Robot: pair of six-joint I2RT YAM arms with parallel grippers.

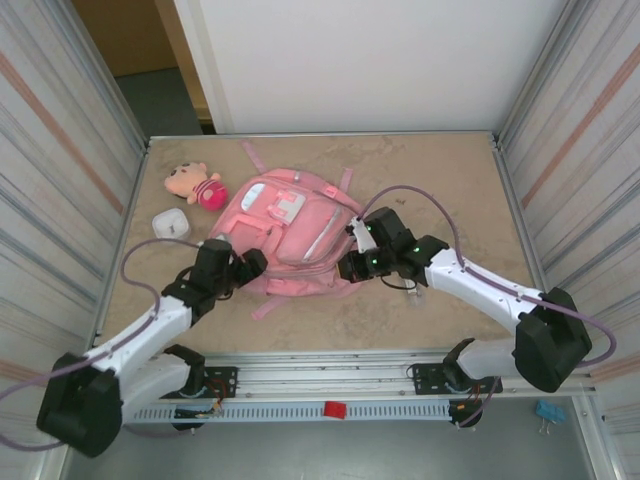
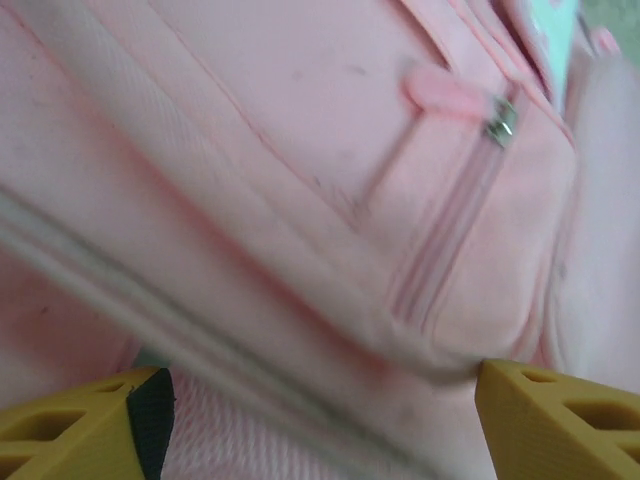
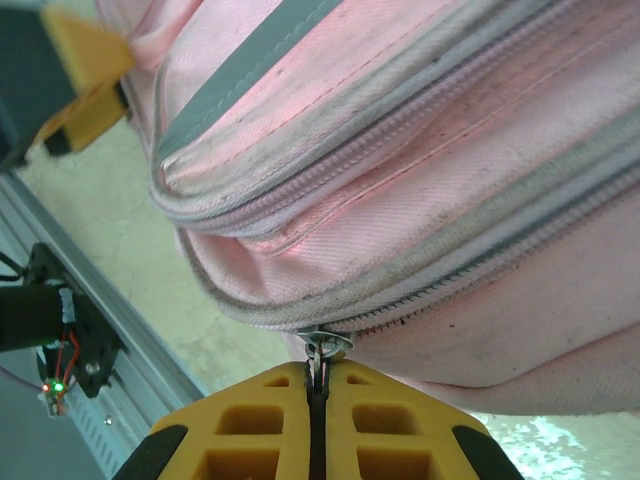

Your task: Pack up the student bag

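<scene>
The student bag [image 1: 290,228], a large pink backpack with grey-trimmed zips, lies flat in the middle of the table. My left gripper [image 1: 250,266] is at the bag's near left corner. In the left wrist view its yellow fingers [image 2: 85,425] stand wide open, with pink bag fabric [image 2: 300,200] just ahead and nothing pinched. My right gripper [image 1: 351,268] is at the near right corner of the bag. There its jaws [image 3: 318,378] are shut on a small metal zip pull [image 3: 326,345] at the end of a grey zip.
A small plush doll [image 1: 196,185] and a white rounded case [image 1: 170,223] lie left of the bag. A metal rail [image 1: 330,372] runs along the near edge. Ribbed walls close in both sides. Bare tabletop shows to the right of the bag [image 1: 460,190].
</scene>
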